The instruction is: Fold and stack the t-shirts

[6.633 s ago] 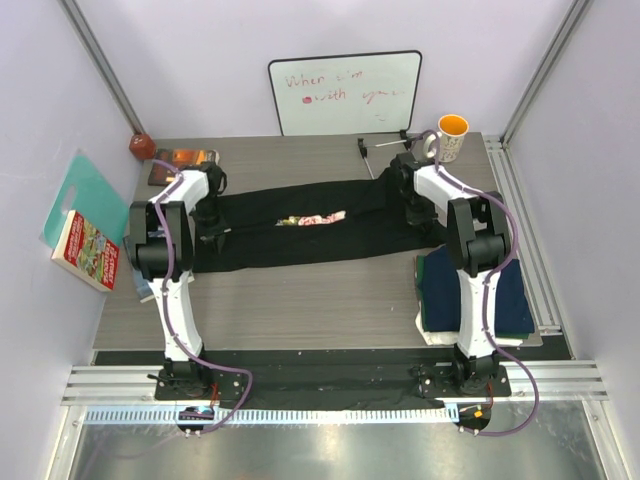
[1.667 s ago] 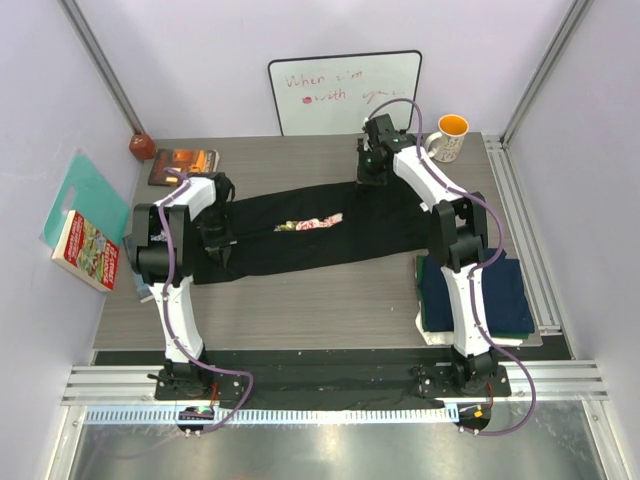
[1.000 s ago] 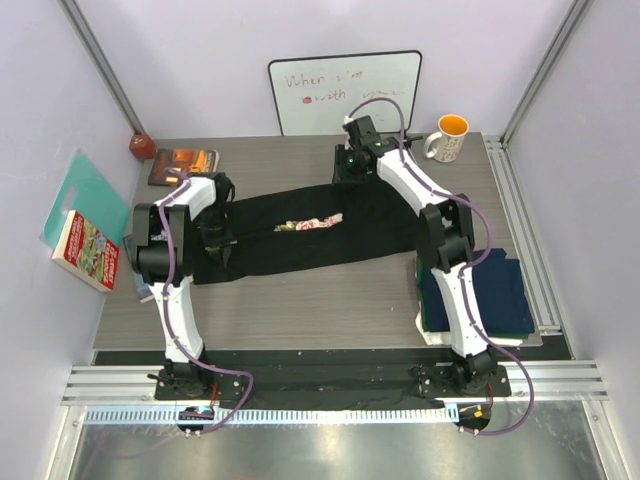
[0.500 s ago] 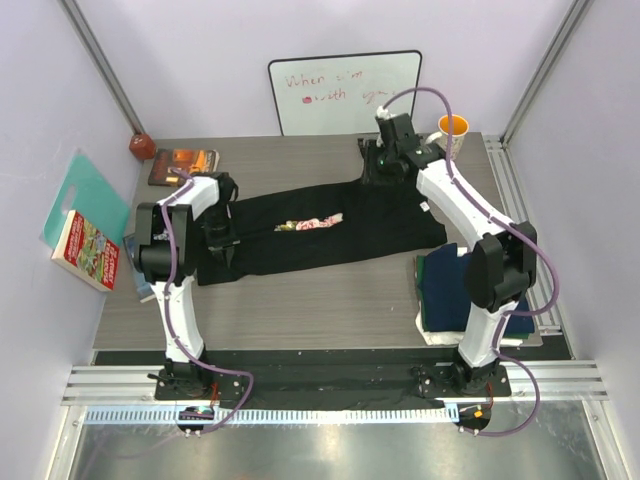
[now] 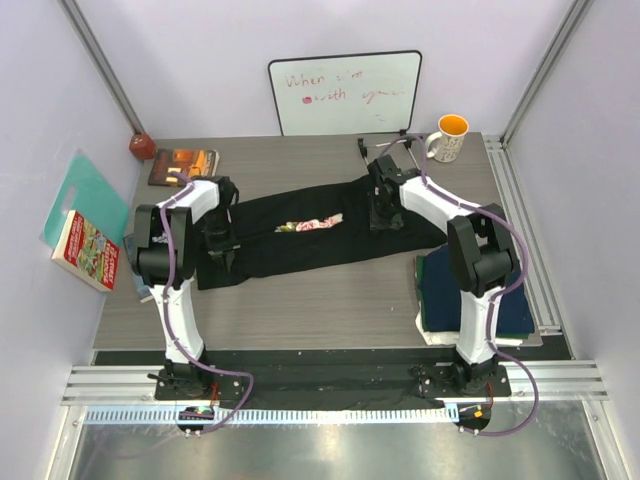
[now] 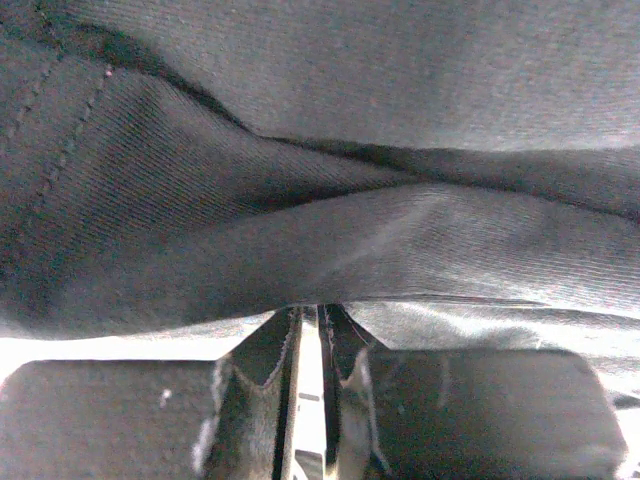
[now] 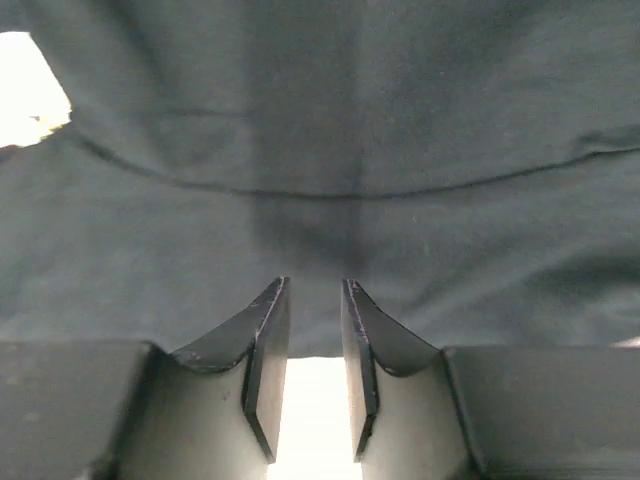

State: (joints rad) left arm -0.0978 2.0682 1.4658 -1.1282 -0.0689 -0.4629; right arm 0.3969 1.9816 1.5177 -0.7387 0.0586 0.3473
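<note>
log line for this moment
left tool: shut on black t-shirt | right tool: open, over same shirt's right half

The spread shirt lies across the table's middle, my left gripper on its left end, my right gripper on its right half. I see folded shirts at the near right corner, a mug at the far right, a book at the far left.

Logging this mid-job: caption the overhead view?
Left gripper pinches the black shirt's left end; right gripper, open, over its right half; folded shirts lie at right.
</note>
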